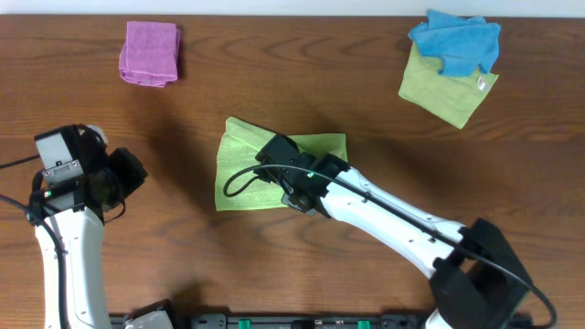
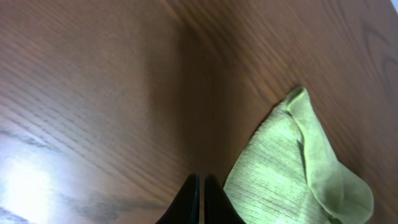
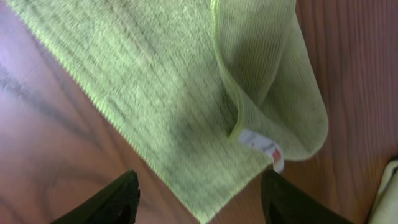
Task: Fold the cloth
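Wooden table (image 1: 366, 82) is seen carrying four cloths: one lime cloth (image 1: 239, 164) at centre, one edge folded over, one pink cloth (image 1: 149, 53) far left, one blue cloth (image 1: 457, 43) overlapping one dull-green cloth (image 1: 443, 96) far right. Right fingers (image 3: 118, 199) are held apart over the lime cloth; left fingers (image 2: 189, 199) are pressed together.

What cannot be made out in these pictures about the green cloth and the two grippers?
- Overhead: the right arm covers the middle of the cloth.
- Right wrist: the print on the white tag is too blurred to read; the top edge cuts off the cloth.
- Left wrist: the bottom edge cuts off the cloth and most of the left gripper.
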You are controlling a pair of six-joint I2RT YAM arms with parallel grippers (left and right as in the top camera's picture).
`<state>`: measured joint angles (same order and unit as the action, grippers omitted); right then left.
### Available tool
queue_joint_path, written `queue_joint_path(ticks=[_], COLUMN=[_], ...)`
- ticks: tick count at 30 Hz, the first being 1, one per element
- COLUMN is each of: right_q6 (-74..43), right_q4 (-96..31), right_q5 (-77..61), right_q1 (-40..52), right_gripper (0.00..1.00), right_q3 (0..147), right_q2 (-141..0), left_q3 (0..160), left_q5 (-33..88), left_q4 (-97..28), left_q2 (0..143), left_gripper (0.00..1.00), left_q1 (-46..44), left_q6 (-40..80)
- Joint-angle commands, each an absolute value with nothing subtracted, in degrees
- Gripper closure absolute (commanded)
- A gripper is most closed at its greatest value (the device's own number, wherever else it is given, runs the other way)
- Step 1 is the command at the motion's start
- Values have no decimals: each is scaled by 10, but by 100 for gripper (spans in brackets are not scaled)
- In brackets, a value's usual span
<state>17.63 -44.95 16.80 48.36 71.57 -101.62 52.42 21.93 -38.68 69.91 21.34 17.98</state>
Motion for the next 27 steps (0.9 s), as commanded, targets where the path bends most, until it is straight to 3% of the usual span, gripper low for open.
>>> queue_joint_path(ticks=[1, 7, 27], right_q6=[182, 183, 185], right_q4=[-434, -407, -322], right_q5=[180, 231, 309], right_q1=[487, 487, 451], right_gripper=[38, 47, 54], right_q3=[711, 711, 711], right_q2=[-1045, -1096, -1099], left_q3=[522, 522, 522], left_q5=[244, 258, 258], left_q4=[-386, -387, -388], left_q2=[693, 693, 693], left_gripper=[94, 94, 94], left_q1=[216, 216, 216], left_q6=[167, 167, 162])
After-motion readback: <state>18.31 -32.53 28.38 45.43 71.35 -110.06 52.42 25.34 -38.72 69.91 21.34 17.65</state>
